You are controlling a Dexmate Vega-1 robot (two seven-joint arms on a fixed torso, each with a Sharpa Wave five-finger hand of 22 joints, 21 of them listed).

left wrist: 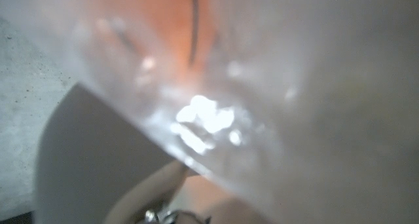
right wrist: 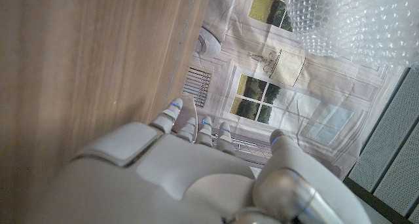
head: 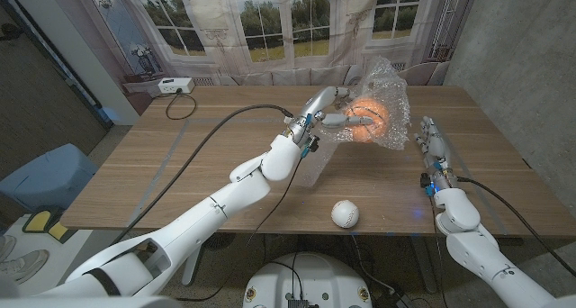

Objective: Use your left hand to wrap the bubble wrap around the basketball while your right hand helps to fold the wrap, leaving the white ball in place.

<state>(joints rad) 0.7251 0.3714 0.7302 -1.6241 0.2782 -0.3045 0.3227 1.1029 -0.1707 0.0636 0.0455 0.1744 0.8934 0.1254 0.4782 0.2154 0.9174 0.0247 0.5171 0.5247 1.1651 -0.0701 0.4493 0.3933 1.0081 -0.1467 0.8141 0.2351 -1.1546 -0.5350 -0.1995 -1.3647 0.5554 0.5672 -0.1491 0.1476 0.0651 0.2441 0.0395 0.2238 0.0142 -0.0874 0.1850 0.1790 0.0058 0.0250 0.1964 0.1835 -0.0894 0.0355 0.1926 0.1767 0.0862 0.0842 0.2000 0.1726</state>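
Wooden table (head: 180, 164): left hand (head: 335, 105) grips crinkly, light bubble wrap (head: 389, 92) round basketball (head: 367, 119); right hand (head: 430, 144) open, empty; take the loose edge

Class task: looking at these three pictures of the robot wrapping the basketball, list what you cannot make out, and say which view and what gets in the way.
- Left hand fingertips, head view: partly veiled by the bubble wrap.
- Basketball surface, head view: veiled by wrap.
- Left wrist view: too close and blurred; only an orange blur with a dark line.
- Right hand palm, right wrist view: faces away.
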